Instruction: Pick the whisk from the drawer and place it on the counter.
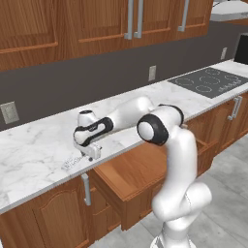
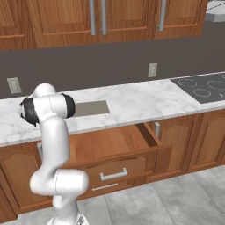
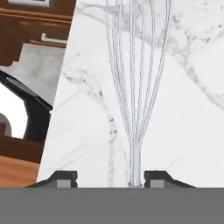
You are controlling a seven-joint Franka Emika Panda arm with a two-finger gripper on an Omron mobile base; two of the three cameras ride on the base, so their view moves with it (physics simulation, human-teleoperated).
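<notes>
Arm bent low over the counter (image 1: 34, 150), fingers (image 3: 65, 178) straddling the whisk (image 3: 136, 87).

Kitchen, rendered — marble counter (image 1: 34, 150), black cooktop (image 1: 211, 81), wooden wall cabinets (image 2: 66, 19), open drawer (image 2: 110, 147), wall outlets (image 2: 152, 70).

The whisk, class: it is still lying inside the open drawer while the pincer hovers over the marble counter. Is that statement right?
Not quite. The whisk is not in the drawer: it lies over the marble counter, its wire head stretching away from the pincer, as the hand view shows. The left base view also shows it on the counter beside the pincer. The drawer is open and the pincer is over the counter.
</notes>
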